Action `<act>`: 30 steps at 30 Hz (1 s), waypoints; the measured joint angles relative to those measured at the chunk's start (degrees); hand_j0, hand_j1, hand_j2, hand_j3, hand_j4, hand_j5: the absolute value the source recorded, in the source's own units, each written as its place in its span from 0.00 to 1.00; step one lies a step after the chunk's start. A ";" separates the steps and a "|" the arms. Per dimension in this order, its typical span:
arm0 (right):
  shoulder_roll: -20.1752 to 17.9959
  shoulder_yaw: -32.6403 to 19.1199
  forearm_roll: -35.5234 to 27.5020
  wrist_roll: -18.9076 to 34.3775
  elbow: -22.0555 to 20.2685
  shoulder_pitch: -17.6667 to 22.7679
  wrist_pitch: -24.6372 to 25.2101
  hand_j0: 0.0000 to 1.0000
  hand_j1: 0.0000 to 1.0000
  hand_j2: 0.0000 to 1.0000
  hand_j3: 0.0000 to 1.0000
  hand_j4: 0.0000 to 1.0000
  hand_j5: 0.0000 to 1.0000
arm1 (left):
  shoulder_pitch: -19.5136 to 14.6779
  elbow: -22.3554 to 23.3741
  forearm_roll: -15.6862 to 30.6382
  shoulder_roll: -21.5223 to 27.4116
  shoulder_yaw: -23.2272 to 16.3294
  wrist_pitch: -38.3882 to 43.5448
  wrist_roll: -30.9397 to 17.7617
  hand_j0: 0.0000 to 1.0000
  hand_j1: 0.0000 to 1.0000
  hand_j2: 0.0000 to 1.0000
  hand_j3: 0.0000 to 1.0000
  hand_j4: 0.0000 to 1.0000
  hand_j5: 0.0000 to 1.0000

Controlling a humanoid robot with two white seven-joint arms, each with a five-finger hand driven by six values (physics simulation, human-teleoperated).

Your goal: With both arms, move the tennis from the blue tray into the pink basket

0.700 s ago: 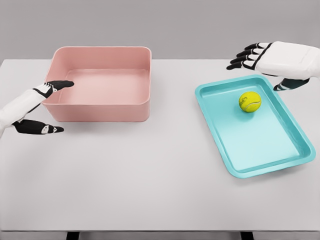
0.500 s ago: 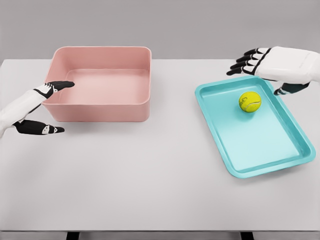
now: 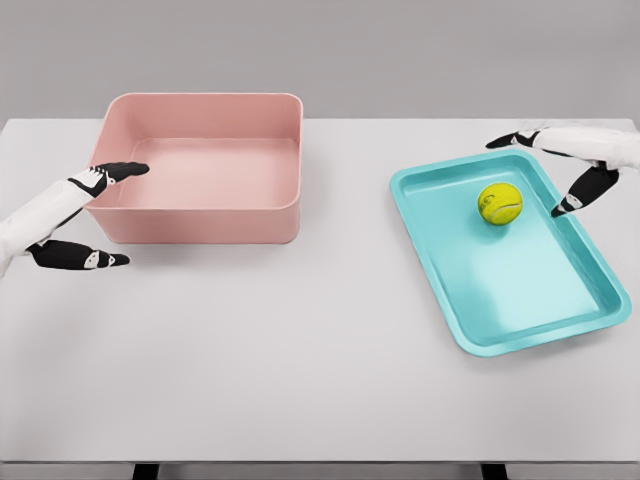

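the tennis ball [image 3: 499, 203] lies in the far part of the blue tray [image 3: 480, 335] on the white tabletop [image 3: 300, 350]; the right hand [image 3: 575, 165] hovers beside it, fingers spread, holding nothing; the left hand [image 3: 75, 215] is open at the pink basket [image 3: 200, 215], one fingertip over its left rim

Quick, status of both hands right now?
Left hand: open, holding nothing, at the pink basket's left wall.
Right hand: open, holding nothing, fingers spread beside the tennis ball.
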 measured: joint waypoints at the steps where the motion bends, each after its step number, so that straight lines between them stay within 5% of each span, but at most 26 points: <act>1: 0.85 0.63 1.08 0.00 0.42 -0.09 0.07 1.00 1.00 1.00 1.00 1.00 1.00 | 0.00 0.00 0.00 0.00 0.00 0.00 0.00 1.00 1.00 1.00 1.00 1.00 1.00; 24: 10.47 4.68 7.59 0.00 15.18 -1.93 -1.10 1.00 1.00 1.00 1.00 1.00 1.00 | 0.09 -0.10 0.25 -0.09 0.04 0.00 0.03 1.00 1.00 1.00 1.00 1.00 1.00; 30: 11.60 4.82 8.96 0.00 17.13 -1.93 -1.31 1.00 1.00 1.00 1.00 1.00 1.00 | 1.41 -0.91 3.30 -0.01 0.52 -0.01 0.08 1.00 1.00 1.00 1.00 1.00 1.00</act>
